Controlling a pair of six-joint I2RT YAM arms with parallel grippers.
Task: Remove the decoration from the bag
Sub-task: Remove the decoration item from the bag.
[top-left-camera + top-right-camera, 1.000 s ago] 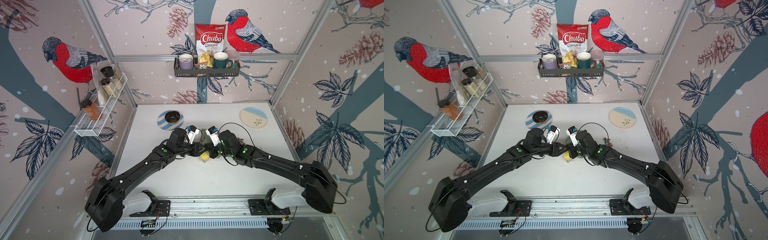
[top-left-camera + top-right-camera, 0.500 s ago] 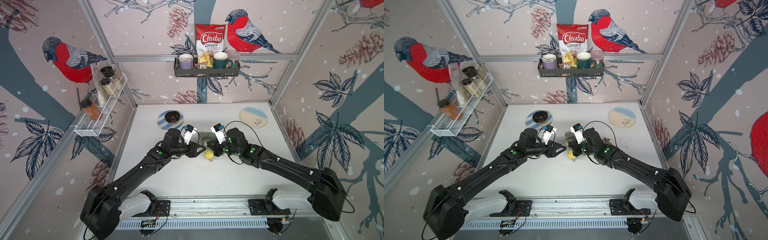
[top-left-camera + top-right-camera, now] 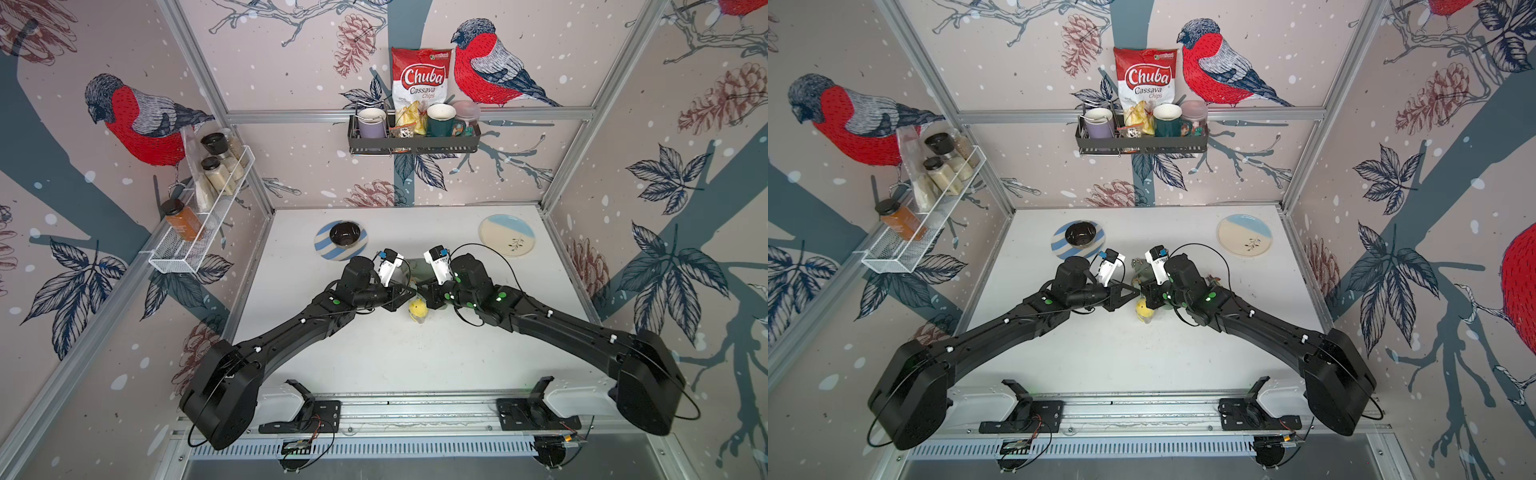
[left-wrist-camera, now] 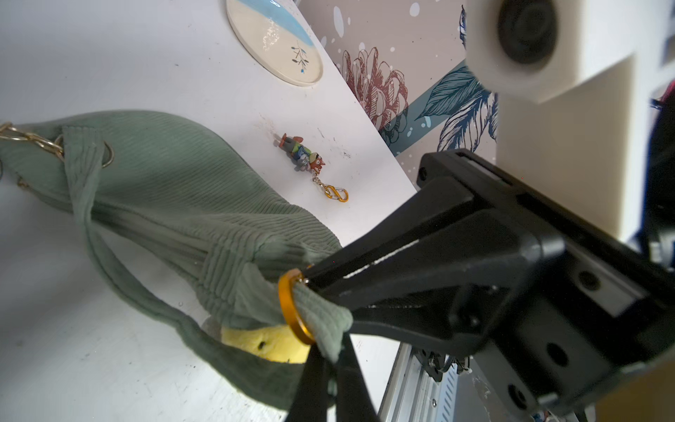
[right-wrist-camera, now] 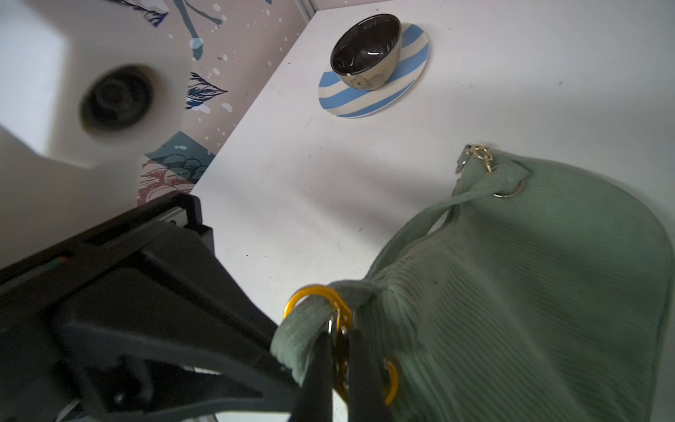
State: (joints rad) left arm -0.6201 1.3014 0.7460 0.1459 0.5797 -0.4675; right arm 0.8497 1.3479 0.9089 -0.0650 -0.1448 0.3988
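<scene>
Left tool (image 4: 330, 352) has closed onto the bag (image 4: 175, 175) strap (image 4: 323, 315), just beside the orange clip (image 4: 285, 303) around it, which right tool (image 5: 339, 350) pinches.

The bag (image 4: 164, 175) lies mid-table, a toy (image 3: 418, 309) just before it; bowl (image 3: 344, 234) on saucer (image 3: 322, 248) behind to the left, plate (image 3: 506, 234) behind right.

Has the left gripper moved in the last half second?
Yes. Against the striped plate, the left gripper has shifted away from it toward the yellow decoration, and it has closed on the strap of the bag.
</scene>
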